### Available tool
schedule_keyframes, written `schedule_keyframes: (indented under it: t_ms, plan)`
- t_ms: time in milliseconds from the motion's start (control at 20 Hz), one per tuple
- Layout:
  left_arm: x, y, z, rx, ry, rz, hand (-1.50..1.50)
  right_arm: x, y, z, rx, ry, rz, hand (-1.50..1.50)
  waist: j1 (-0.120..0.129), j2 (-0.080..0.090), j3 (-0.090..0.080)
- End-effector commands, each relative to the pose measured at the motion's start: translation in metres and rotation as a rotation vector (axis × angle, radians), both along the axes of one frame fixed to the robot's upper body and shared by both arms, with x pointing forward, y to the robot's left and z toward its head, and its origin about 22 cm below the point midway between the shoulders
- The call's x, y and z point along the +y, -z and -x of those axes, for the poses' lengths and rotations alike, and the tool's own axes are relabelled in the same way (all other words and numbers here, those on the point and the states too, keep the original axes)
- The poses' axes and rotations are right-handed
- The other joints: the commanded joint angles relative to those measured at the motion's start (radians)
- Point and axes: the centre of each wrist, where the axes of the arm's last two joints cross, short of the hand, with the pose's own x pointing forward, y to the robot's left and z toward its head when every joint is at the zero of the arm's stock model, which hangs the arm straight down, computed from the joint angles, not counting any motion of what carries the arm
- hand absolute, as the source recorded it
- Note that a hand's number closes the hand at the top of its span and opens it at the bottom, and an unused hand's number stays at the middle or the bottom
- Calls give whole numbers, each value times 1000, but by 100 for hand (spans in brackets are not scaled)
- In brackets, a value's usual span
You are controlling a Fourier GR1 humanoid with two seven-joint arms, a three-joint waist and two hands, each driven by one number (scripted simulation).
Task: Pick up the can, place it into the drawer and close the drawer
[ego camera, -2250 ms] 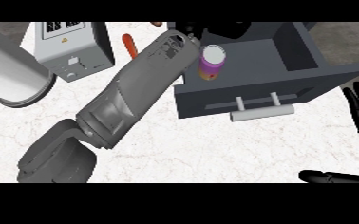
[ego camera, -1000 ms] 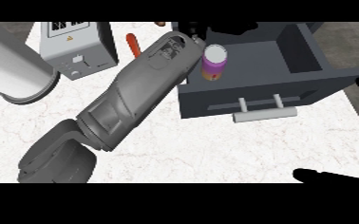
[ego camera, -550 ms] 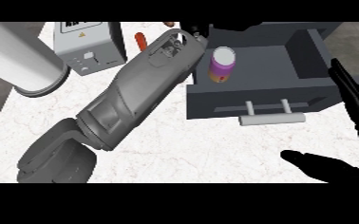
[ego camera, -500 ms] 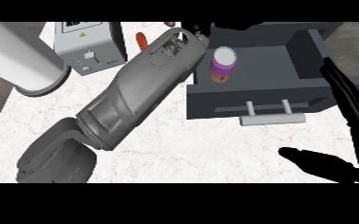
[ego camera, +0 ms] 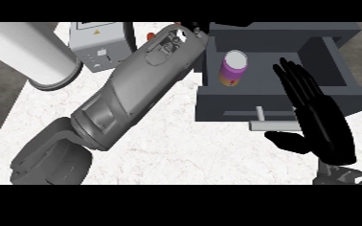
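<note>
Purple cylindrical can with pale lid (ego camera: 233,68): stands upright inside the dark grey open drawer (ego camera: 339,52). Right hand (ego camera: 317,119): fingers straight and apart, held before the pale bar handle (ego camera: 272,124). Left hand (ego camera: 194,28): fingers cannot be told. Closing is best done by a flat, square push on the front.
</note>
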Motion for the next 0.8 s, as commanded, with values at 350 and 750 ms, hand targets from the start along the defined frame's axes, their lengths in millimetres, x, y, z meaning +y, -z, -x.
schedule_keyframes:
  t_ms: [350, 750]
  plan:
    - [55, -22, -2, 26, -11, -1, -150, -6, 64, -50, -10, 101, 11, -150, 29, -8, 0]
    - [89, -32, 2, 18, -31, -12, -150, 12, 109, -72, -5, 130, 92, -150, 39, -1, 1]
